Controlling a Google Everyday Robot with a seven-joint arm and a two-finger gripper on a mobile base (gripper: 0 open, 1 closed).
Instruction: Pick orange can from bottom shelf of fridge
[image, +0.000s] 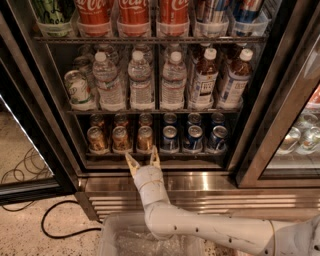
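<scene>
Hovering before the fridge (50, 135), the gripper (141, 154) points forward, fingers spread apart, just below an orange can (145, 139) on the bottom shelf (200, 154).

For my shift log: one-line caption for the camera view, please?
Open gripper poised at the bottom shelf of the fridge, just below the front orange cans, none grasped yet.

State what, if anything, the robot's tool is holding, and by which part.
Nothing is held. The tool is open and empty at the front edge of the bottom shelf, just below the nearest orange can.
</scene>
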